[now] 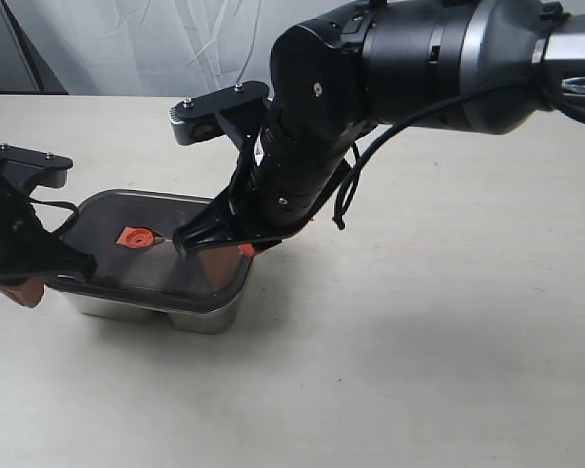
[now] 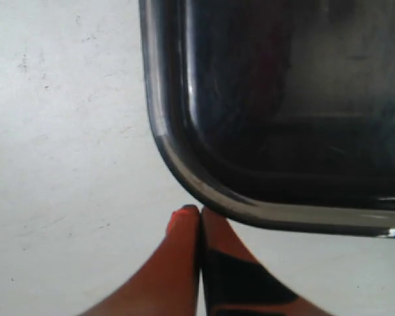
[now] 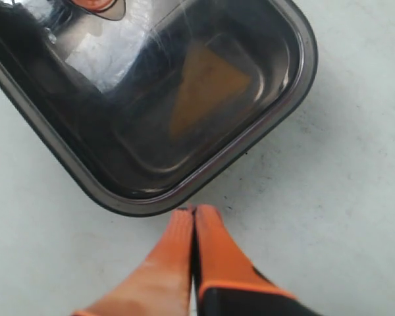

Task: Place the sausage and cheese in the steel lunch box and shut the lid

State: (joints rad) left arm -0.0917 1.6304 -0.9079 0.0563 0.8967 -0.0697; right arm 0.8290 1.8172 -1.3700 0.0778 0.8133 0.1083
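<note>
On the table [image 1: 419,370], the steel lunch box [image 1: 203,318] carries the lid [image 1: 127,268] on top. The right gripper [image 3: 194,212] and left gripper [image 2: 199,212] sit just beside the box's corners, fingers pressed together and empty. The cheese [image 3: 207,85] shows dimly inside the box — the sausage cannot be made out.

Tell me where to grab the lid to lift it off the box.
I would take the lid by its rim at a short end, claw coming in from the side, one finger under the lip. It lies flat and seated on the steel lunch box, and its smooth top offers only the small orange valve.
</note>
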